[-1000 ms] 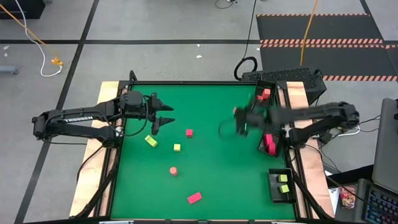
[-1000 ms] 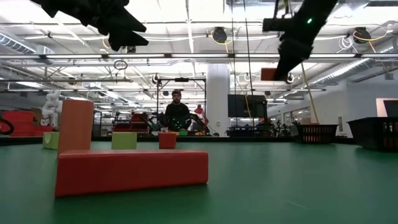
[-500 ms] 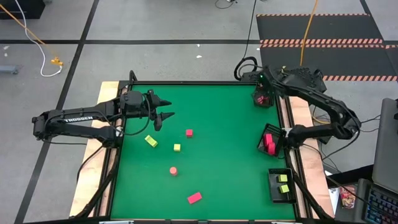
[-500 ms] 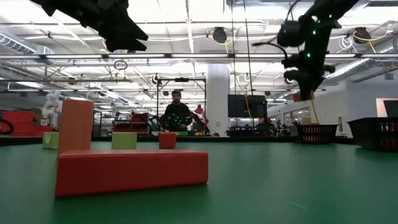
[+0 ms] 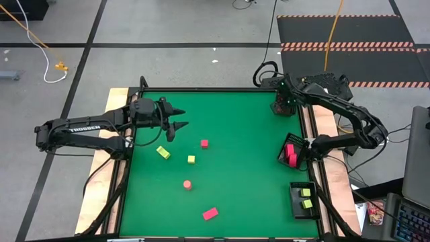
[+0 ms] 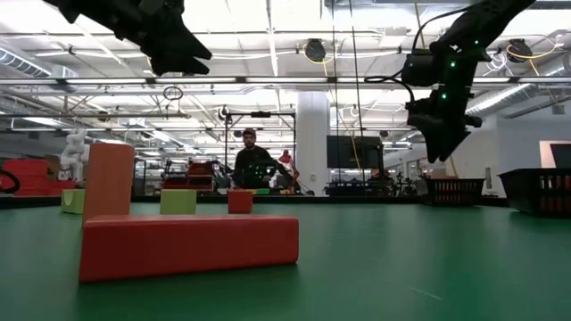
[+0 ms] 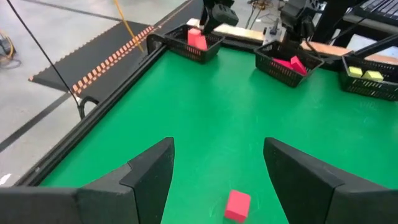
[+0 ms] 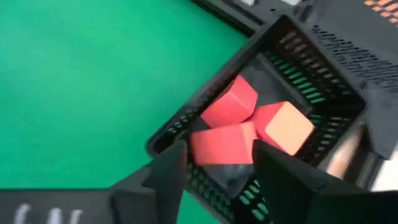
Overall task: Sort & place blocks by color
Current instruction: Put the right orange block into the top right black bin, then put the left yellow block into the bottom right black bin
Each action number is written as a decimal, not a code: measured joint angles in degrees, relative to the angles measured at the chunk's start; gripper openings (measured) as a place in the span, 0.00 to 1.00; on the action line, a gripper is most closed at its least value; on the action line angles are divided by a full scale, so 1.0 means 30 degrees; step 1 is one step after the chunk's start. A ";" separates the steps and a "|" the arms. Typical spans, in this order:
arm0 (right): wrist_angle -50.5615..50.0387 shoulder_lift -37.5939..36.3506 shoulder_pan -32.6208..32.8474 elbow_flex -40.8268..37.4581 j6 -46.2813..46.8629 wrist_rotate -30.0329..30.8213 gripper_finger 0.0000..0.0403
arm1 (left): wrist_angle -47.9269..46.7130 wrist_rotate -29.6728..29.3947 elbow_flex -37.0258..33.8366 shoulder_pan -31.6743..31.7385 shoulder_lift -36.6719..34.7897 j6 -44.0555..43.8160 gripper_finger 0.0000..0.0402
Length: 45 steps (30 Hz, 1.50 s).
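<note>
where the table's far edge runs, right claw (image 5: 283,106) apparently parted over red blocks (image 8: 239,121) in tray (image 8: 323,93); left claw (image 5: 176,123) open.

The worktop (image 5: 228,181) is covered in matt green felt-like cloth, edged with pale wood. Smooth matt blocks (image 8: 231,124) are seen inside a black plastic mesh tray (image 8: 186,124).

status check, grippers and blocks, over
Right gripper open over far tray, red blocks inside. Left gripper open, hovering. Five blocks left on mat. Nothing blocking.
</note>
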 joint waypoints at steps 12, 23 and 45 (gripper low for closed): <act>0.4207 -0.0015 0.1760 0.0000 0.1198 -1.0536 0.58 | -0.4899 0.0335 0.0000 -0.0034 0.0253 -0.1831 0.62; 1.0213 0.0000 1.1254 0.0000 -0.0465 -0.7005 0.56 | -0.9605 -0.3116 0.0004 -0.0627 0.3765 -0.7806 0.62; 1.1460 0.0000 1.7443 0.0000 -0.1186 -0.3967 0.56 | -1.2796 0.1469 -0.0004 -0.3914 0.6972 -0.3634 0.62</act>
